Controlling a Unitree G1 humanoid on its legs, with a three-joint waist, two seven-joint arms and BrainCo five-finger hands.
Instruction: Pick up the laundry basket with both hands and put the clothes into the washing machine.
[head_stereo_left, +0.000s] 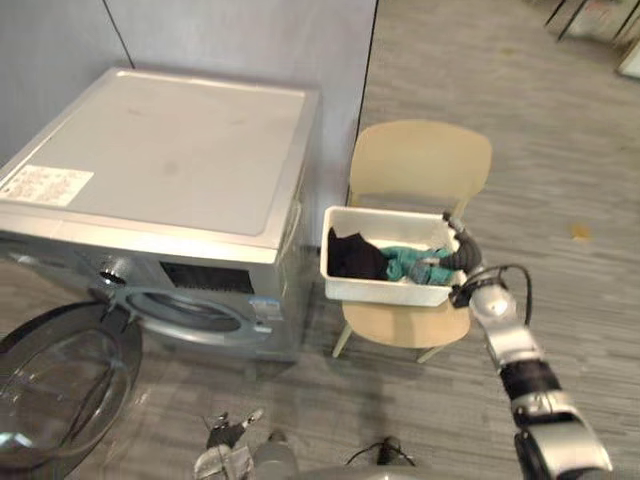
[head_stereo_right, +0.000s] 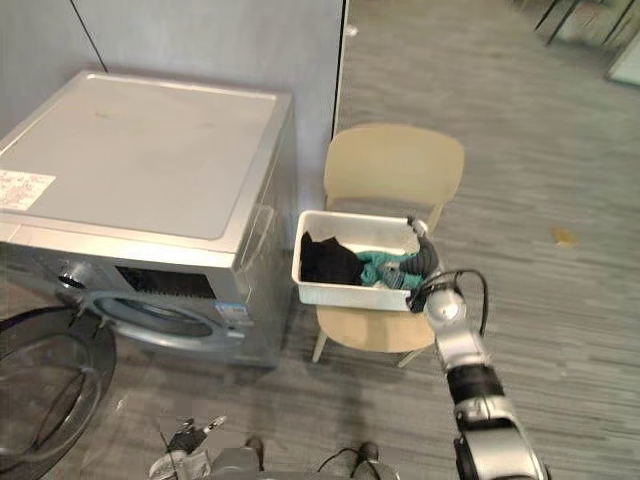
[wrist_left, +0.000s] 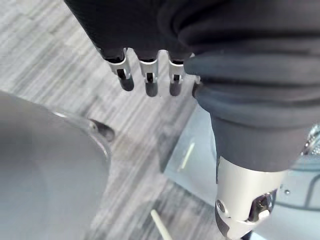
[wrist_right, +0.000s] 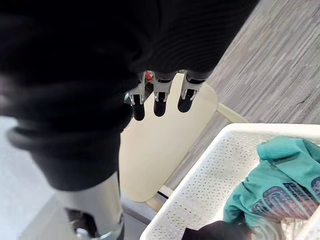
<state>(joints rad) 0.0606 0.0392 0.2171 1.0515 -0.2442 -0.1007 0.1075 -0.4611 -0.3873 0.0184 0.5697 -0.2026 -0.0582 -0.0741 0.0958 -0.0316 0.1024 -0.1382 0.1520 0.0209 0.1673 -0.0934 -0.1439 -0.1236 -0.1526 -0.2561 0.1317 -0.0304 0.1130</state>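
A white perforated laundry basket sits on a beige chair to the right of the washing machine. In it lie a black garment and a teal garment. My right hand hovers at the basket's right end, just above the rim. In the right wrist view its fingers hang straight with nothing between them, the basket and the teal garment beside them. My left hand is low, near the floor in front of the machine, its fingers relaxed and empty.
The machine's round glass door swings open to the lower left, leaving the drum opening exposed. A grey wall stands behind the machine. Grey plank floor stretches to the right of the chair.
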